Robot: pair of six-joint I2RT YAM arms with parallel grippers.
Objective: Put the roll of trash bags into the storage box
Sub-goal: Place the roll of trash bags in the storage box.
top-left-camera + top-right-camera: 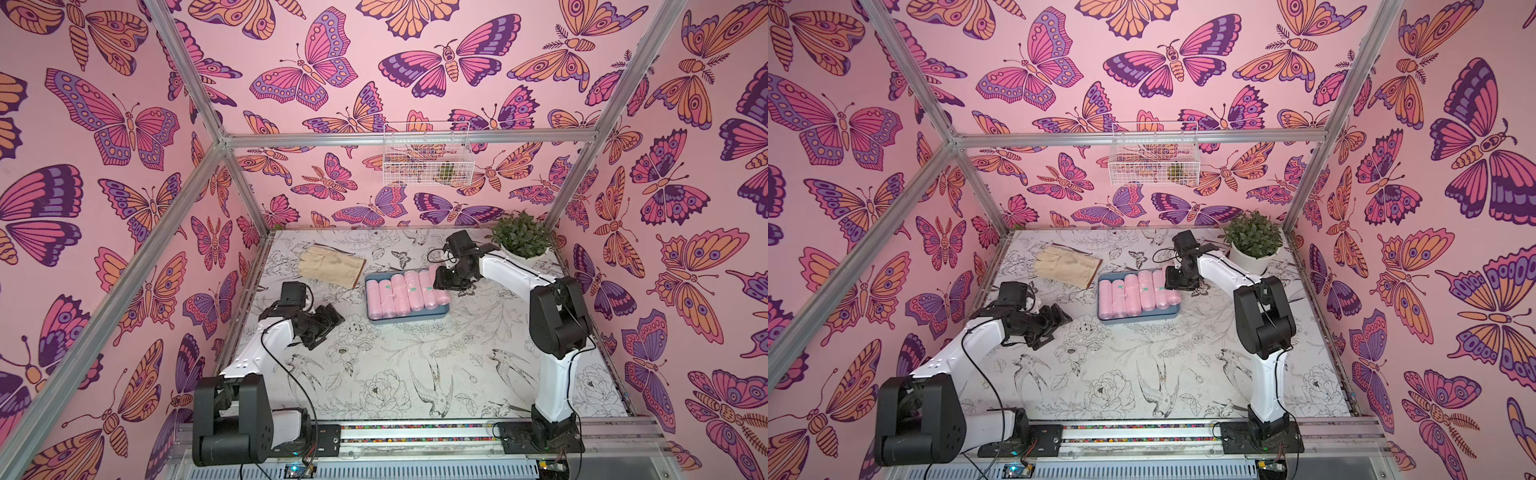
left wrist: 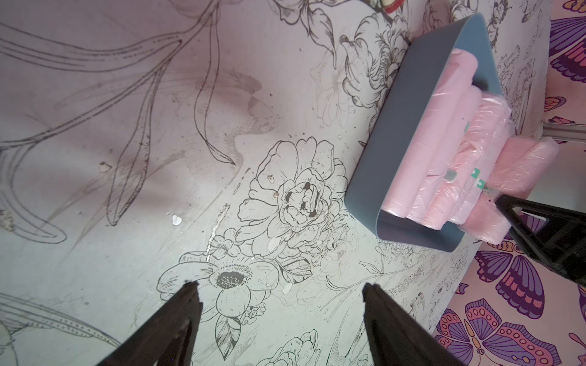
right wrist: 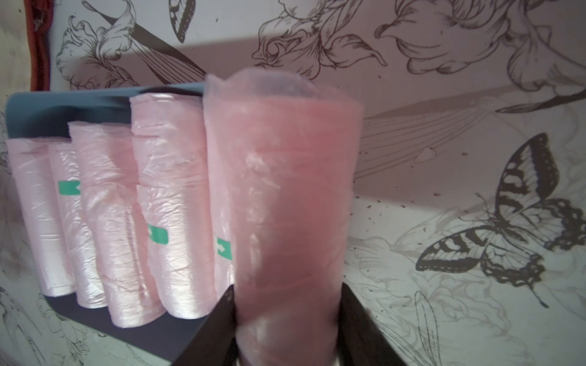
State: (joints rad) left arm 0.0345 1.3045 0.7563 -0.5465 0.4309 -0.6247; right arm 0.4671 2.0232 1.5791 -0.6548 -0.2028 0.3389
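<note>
Left wrist view shows you the left gripper (image 2: 282, 288) hanging over the table (image 2: 126, 158), jaws apart and empty, near the storage box (image 2: 396, 133). In a top view that box already holds five pink rolls (image 1: 399, 297) side by side. At its right end the right gripper (image 1: 442, 282) is clamped on the roll of trash bags (image 3: 285, 206) above the rim, so you probably only have to lower and release it.

Pink roll of trash bags (image 3: 285, 202) at the right end of a shallow slate-blue storage box (image 1: 409, 319) holding five similar rolls (image 1: 398, 297).
</note>
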